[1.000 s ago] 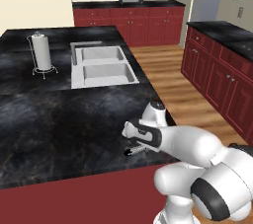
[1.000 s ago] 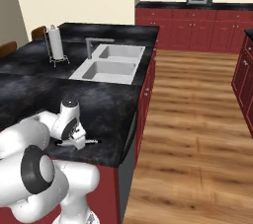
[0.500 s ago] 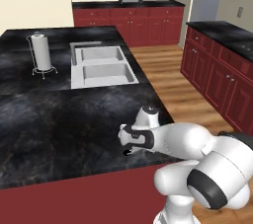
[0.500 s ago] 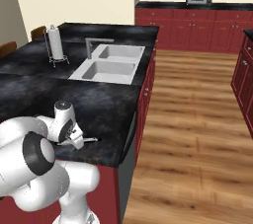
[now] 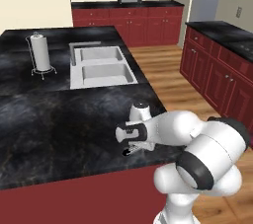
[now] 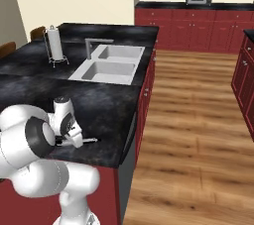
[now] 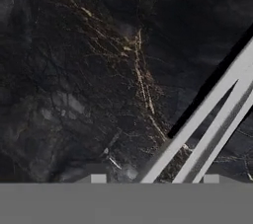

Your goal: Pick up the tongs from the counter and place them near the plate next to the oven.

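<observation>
The scene is viewed by both base cameras from behind the arm, forward and down over the counter (image 5: 59, 119) — one from the left, one from the right. The sink (image 5: 101, 67), the paper towel holder (image 6: 54, 45) and the far wall cabinets are shared by both. The hand camera is held very near the stone top — the tongs (image 7: 212, 119) are seen slanting close up.

bare counter (image 5: 59, 124) all round; sink (image 5: 101, 66), towel holder (image 5: 40, 54) far.
</observation>
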Robot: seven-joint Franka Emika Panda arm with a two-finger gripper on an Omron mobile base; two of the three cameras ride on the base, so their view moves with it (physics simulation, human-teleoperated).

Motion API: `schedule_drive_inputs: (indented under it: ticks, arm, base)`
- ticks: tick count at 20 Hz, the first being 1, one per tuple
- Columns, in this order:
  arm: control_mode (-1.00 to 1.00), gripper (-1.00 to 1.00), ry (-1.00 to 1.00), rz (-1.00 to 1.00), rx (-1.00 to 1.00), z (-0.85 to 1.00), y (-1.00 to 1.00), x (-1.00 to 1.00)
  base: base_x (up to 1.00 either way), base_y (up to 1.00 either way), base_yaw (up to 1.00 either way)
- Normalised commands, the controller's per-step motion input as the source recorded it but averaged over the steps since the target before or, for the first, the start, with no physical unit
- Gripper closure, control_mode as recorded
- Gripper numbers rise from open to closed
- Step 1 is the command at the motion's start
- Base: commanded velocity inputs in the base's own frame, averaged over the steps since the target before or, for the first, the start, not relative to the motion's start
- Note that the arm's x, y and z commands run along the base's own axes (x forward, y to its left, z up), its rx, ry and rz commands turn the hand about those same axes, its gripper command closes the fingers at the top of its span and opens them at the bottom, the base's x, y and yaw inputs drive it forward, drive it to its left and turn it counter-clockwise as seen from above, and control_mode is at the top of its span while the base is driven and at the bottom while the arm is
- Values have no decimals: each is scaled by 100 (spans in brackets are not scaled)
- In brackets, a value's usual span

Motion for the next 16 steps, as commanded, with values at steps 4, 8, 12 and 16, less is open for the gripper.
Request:
schedule_drive_inputs:
  ticks: [4, 8, 12, 16]
  arm:
    - [-100, 100, -30, -5, 0, -53, 0, -18]
    - [-100, 100, -36, -9, 0, -4, 0, -9]
    - [-100, 100, -26, -2, 12, 56, -2, -10]
    - [-100, 100, -2, 3, 19, 72, -7, -4]
  base:
    - [0, 0, 0]
    - [0, 0, 0]
    - [0, 0, 0]
    - [0, 0, 0]
